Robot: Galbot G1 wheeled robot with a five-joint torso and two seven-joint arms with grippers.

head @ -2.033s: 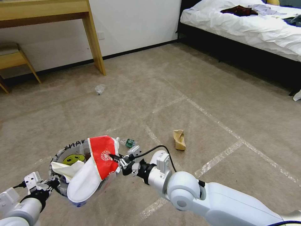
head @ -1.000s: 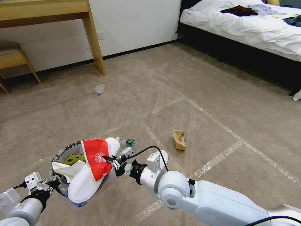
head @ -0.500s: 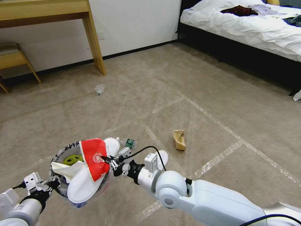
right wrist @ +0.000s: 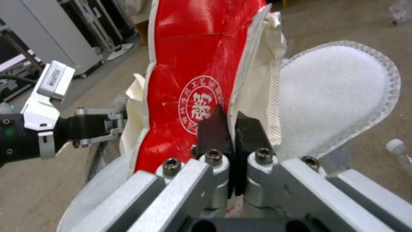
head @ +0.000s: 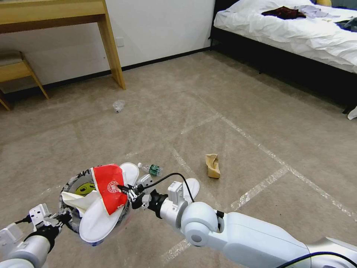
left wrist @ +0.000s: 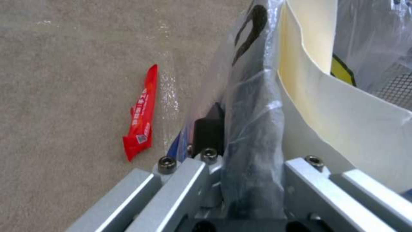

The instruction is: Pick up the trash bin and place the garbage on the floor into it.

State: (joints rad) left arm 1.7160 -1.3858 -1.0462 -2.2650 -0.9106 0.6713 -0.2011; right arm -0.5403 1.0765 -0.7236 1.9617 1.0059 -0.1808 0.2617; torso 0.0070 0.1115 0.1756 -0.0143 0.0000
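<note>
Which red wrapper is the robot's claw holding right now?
The big red wrapper with the round white seal, pinched by the right claw over the trash bin. The thin red one lies on the floor.

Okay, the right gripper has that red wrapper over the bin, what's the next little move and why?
Probably open the right gripper: its fingers pinch the red wrapper above the trash bin, which the left gripper holds by the rim, so the wrapper should drop onto the white slipper sole inside.

The bag-lined trash bin (head: 76,186) holds 1 white slipper sole (head: 98,219), with a red wrapper (head: 108,188) held above; right of it lie another sole (head: 191,185), a bottle (head: 150,169) and a cardboard scrap (head: 212,165).
</note>
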